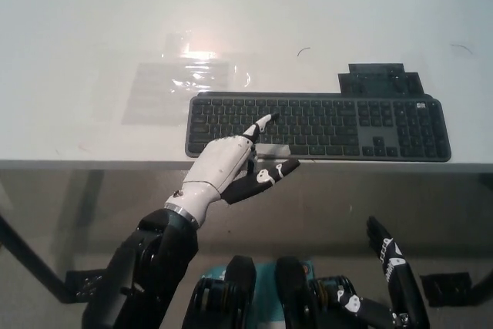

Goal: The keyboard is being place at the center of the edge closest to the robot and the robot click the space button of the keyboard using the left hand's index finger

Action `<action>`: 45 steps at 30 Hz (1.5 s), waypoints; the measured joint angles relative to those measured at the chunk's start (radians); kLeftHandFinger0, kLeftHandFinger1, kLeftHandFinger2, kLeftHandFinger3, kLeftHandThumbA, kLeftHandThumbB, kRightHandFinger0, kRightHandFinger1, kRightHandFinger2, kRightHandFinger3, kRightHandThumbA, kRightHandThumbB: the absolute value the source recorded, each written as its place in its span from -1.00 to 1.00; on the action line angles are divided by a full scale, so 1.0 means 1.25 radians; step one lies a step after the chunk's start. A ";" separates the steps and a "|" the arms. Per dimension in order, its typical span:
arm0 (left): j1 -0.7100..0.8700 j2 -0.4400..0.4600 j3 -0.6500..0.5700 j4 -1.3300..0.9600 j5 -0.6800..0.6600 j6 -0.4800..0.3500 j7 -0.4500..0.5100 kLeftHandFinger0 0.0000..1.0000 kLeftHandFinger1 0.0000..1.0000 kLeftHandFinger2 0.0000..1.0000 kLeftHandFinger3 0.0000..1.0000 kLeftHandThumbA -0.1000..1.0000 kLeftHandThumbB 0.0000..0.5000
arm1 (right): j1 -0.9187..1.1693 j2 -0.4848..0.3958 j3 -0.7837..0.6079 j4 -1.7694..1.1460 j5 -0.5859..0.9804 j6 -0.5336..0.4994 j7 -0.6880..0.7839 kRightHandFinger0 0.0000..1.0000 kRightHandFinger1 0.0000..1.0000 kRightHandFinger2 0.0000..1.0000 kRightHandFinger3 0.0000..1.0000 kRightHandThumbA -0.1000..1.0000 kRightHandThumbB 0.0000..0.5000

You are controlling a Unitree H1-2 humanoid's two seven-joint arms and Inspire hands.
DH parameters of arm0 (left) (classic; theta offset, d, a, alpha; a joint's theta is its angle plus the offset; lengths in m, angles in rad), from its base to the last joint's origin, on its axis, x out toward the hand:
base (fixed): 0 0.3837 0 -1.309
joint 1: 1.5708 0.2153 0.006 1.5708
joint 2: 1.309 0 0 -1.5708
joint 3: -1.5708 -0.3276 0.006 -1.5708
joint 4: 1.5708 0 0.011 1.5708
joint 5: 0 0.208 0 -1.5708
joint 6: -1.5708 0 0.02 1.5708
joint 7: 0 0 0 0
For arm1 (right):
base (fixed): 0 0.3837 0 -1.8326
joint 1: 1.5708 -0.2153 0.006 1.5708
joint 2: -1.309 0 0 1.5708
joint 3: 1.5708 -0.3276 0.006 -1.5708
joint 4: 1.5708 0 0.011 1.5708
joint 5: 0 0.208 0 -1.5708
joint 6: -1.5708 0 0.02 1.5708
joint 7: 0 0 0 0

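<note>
Head view: white left hand [223, 169], empty, fingers apart and forefinger stretched over the keyboard [347, 125] just beyond its space bar [274, 149]; black right hand [389, 263] rests empty, near right.

We noted the kbd [316, 126] on the table [77, 36], lying along the table's near edge. Behind the kbd's right part, right against its back edge, lay a flat plate [377, 81]. Behind and left of the kbd, near its left end, a plastic sheet [189, 78] lay flat on the tabletop. The left hand [227, 169] was in front of the kbd's left part, w/ one fingertip [266, 120] over the keys just behind the space bar [273, 149]. The right hand [389, 260] hung well in front of the kbd's right part, just above table level.
</note>
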 measured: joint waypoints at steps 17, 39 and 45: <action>-0.017 -0.003 -0.044 0.203 0.011 -0.023 0.077 -0.99 -0.84 -0.68 1.00 1.00 0.27 | 0.000 -0.011 0.002 0.000 -0.017 -0.001 -0.005 1.00 1.00 1.00 1.00 1.00 0.40; 0.106 0.014 -0.092 0.047 -0.004 -0.087 0.184 -1.00 -1.00 -0.97 1.00 1.00 0.86 | -0.006 -0.014 0.007 0.014 -0.033 -0.002 -0.007 1.00 1.00 1.00 1.00 1.00 0.26; 0.169 0.036 -0.080 -0.135 -0.037 -0.085 0.169 -1.00 -1.00 -0.99 1.00 1.00 0.90 | -0.004 -0.014 0.007 0.022 -0.033 -0.001 -0.007 1.00 1.00 1.00 1.00 1.00 0.35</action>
